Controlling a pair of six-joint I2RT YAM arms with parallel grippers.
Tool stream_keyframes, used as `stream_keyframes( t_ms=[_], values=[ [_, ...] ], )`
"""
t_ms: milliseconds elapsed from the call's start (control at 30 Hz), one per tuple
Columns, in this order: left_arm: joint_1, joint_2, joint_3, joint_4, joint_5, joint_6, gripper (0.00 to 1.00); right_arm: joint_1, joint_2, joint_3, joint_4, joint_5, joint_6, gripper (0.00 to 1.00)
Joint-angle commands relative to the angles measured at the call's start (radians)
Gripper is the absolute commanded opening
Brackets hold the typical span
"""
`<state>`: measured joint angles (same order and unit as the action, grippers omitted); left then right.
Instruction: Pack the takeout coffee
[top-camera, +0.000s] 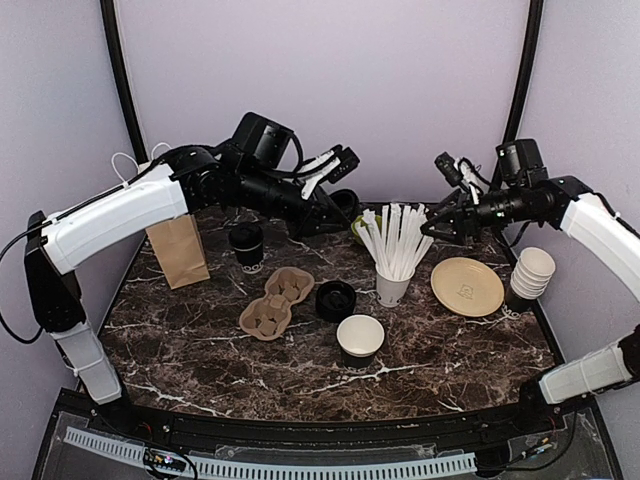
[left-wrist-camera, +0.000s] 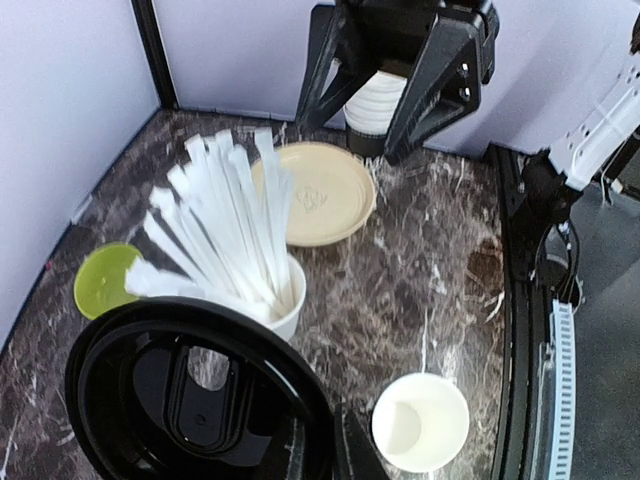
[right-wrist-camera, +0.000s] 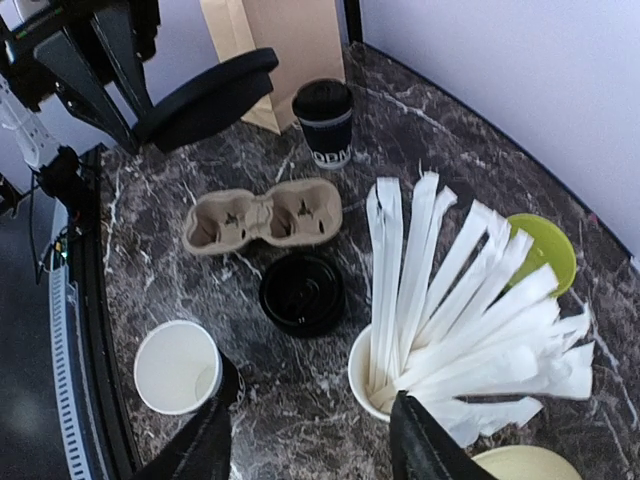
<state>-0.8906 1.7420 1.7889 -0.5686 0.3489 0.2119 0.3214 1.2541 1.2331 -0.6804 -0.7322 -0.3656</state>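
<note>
Marble top (top-camera: 430, 350): takeout coffee (top-camera: 246, 245) upright, apart frm L fingers (left-wrist-camera: 352, 455) gripping lid (left-wrist-camera: 190, 390).

Dark marble table (top-camera: 200, 340), pale lilac walls (top-camera: 320, 80)

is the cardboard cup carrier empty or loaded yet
Empty: the wells of the cardboard carrier show bare bottoms in the right wrist view, and the lidded coffee cup stands upright apart from it.
</note>
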Motion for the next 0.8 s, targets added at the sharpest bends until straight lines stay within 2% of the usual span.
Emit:
stream_keyframes(
  t_ms=[0,100,267,433,667,767],
  values=[
    [-0.007,-0.068,-0.002,0.183,0.083,-0.075,0.12,-0.004,0.034,0.119,0.054,-0.173,0.151,0.66],
    [-0.007,-0.099,-0.061,0.345,0.137,-0.108,0.12,-0.003,0.062,0.153,0.153,-0.260,0.291,0.75],
    [-0.006,-0.148,-0.160,0.596,0.185,-0.194,0.12,-0.002,0.096,0.143,0.364,-0.383,0.551,0.81],
    [-0.006,-0.163,-0.219,0.740,0.222,-0.255,0.12,0.007,0.129,0.107,0.645,-0.467,0.851,0.86],
    [-0.005,-0.175,-0.290,0.920,0.234,-0.313,0.12,0.063,0.171,0.073,1.035,-0.508,1.216,0.92],
    [-0.005,-0.167,-0.293,0.958,0.239,-0.336,0.12,0.094,0.191,0.053,1.131,-0.510,1.294,0.94]
  ],
)
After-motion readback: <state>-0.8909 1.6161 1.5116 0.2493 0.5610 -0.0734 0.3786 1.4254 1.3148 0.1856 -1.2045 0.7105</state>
